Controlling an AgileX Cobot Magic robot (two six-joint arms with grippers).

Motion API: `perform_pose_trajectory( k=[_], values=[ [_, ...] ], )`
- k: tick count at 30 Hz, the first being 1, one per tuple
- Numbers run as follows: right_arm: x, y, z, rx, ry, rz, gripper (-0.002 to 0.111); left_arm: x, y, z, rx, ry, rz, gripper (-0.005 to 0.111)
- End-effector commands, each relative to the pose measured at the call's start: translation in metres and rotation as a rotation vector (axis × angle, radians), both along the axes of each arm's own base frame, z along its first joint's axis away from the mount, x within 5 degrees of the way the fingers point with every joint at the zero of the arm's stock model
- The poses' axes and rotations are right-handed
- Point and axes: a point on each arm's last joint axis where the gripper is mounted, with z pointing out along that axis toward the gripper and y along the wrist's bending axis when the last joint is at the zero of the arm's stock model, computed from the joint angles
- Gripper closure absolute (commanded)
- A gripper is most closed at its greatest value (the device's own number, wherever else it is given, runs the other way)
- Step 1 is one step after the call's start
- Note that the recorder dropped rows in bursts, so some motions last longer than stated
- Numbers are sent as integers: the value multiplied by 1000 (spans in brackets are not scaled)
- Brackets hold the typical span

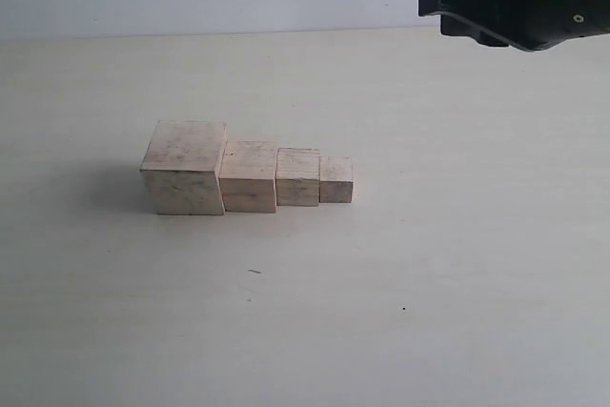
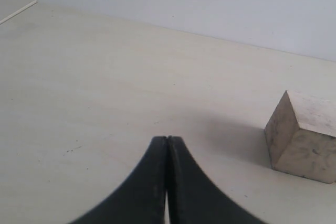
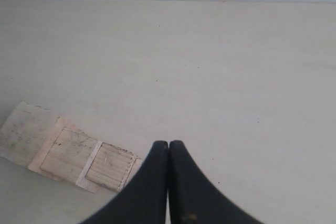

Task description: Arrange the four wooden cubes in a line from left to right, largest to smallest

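Four wooden cubes (image 1: 276,178) stand in one row on the pale table (image 1: 448,274), stepping down in size from left to right in the exterior view.
The largest cube (image 1: 184,169) is at the left end with the second cube (image 1: 249,176) touching it. Then come the third cube (image 1: 297,177) and the smallest cube (image 1: 335,180) at the right end, each touching or just beside its neighbour. The right gripper (image 3: 168,144) hangs raised, well apart from the row, its fingers pressed together on nothing. The left gripper (image 2: 167,139) is likewise closed and empty, raised well away from the largest cube.
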Motion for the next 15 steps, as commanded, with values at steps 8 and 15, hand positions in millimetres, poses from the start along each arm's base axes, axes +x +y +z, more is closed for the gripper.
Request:
perform_pose_trajectory(
  k=[8,15],
  values=[
    [-2,0,1,4,-1,-1,108,0,0,0,5,-9,2,107],
    [-1,0,1,10,-12,-6,108,0,0,0,5,-9,2,107]
  ],
)
